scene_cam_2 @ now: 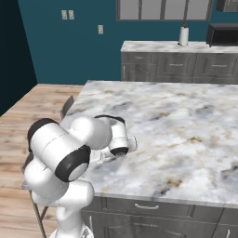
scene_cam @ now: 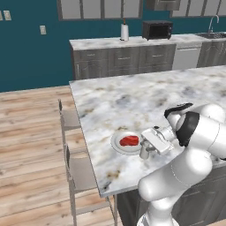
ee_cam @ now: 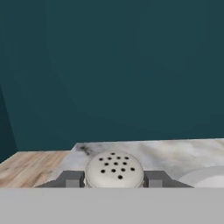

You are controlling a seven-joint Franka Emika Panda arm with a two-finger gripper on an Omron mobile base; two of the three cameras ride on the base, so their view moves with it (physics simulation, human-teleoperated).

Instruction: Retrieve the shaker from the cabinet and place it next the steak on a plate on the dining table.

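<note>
You had the gripper (scene_cam: 145, 152) down at the near-left part of the dining table (scene_cam: 145, 95), and its fingers (ee_cam: 72, 178) were closed on the shaker (ee_cam: 114, 169), one dark pad pressed against each side of the perforated cap in the hand view. In the left base view the shaker (scene_cam: 144, 153) stood upright with its base at, or just above, the marble; you could not tell from that angle whether it touched. It sat just beside the plate (scene_cam: 118, 144), on the side nearer the robot, and the steak (scene_cam: 129, 141) lay flat on the plate's middle. The hand view caught a curved white edge of the plate (ee_cam: 205, 176) at the lower right, close to the shaker. In the right base view the arm's own white links stood in front of the hand, so the grip could not be read there. Two grey chairs (scene_cam: 70, 119) stood along the table's left side. Beyond the table, the back counter (scene_cam: 128, 43) carried a white roll on a dark stick (scene_cam: 124, 32) and a black microwave (scene_cam: 157, 29), with pale wall cabinets (scene_cam: 100, 9) above them.
</note>
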